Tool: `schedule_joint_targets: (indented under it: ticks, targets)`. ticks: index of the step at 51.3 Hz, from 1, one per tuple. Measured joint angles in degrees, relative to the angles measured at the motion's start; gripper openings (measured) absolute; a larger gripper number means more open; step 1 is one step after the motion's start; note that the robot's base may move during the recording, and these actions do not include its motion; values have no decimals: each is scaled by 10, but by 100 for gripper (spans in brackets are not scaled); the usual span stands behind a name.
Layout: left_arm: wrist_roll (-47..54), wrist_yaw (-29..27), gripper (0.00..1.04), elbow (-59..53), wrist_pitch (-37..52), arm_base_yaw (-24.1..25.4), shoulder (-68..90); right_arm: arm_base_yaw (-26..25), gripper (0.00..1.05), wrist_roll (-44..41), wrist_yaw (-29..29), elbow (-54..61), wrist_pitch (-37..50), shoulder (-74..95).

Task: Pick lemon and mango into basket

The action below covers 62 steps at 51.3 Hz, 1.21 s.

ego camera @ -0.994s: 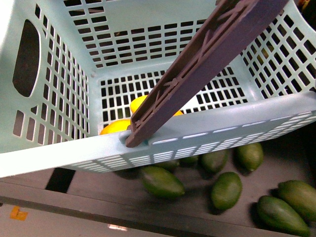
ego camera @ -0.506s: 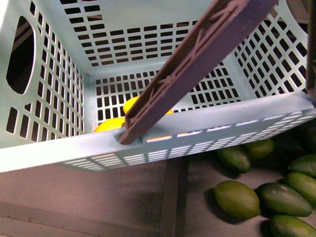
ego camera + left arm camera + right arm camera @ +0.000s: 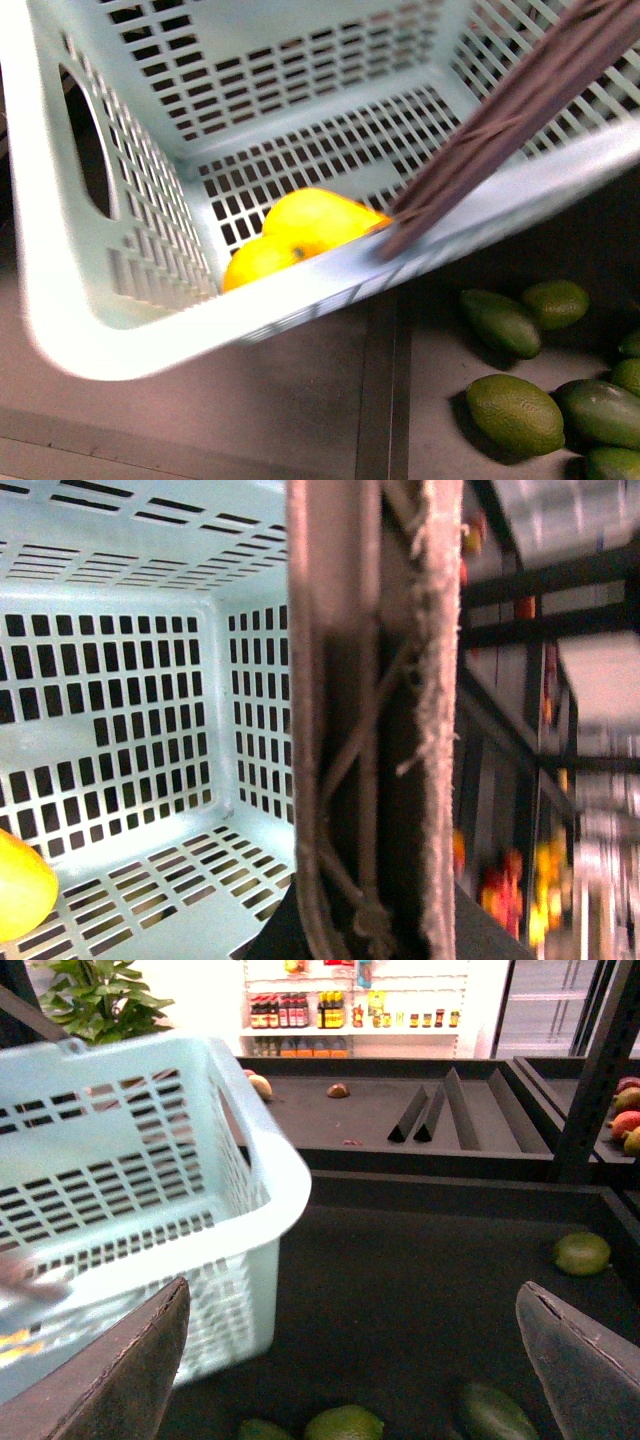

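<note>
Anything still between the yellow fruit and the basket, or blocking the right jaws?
No. Two yellow fruits, the mango and what looks like the lemon, already lie on the basket floor, in the near corner. The right gripper has its jaws open and empty over the dark shelf, with nothing between them.

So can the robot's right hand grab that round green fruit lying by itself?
Probably yes. The right hand is open and empty, and the green fruit lies on bare dark shelf with nothing in between.
</note>
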<state>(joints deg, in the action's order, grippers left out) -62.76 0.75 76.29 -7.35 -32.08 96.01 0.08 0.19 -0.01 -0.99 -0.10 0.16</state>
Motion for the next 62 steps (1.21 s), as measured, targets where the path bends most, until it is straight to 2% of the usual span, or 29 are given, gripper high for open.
schedule_joint_targets:
  ticks: [3,5,7,12,22,33,51,58,62]
  targets:
    - [-46,-132,5,9,27,1,23,0,96,0,-2,0,0,0]
    - [-61,-187,5,31,34,22,50,0,96,0,1,0,0,0]
    - [-62,-207,5,54,36,42,77,0,96,0,1,0,0,0]
    - [-76,-219,5,104,39,93,155,0,96,0,1,0,0,0]
    - [-140,-221,5,163,25,123,262,0,96,0,0,0,0,0]
    - [-211,-209,5,190,20,127,321,0,96,0,0,0,0,0]
    - [-238,-202,5,170,45,128,322,0,96,0,0,0,0,0]
    - [-246,-209,36,130,50,129,301,0,96,0,0,0,0,0]
    - [-246,-223,50,111,42,129,283,0,96,0,0,0,0,0]
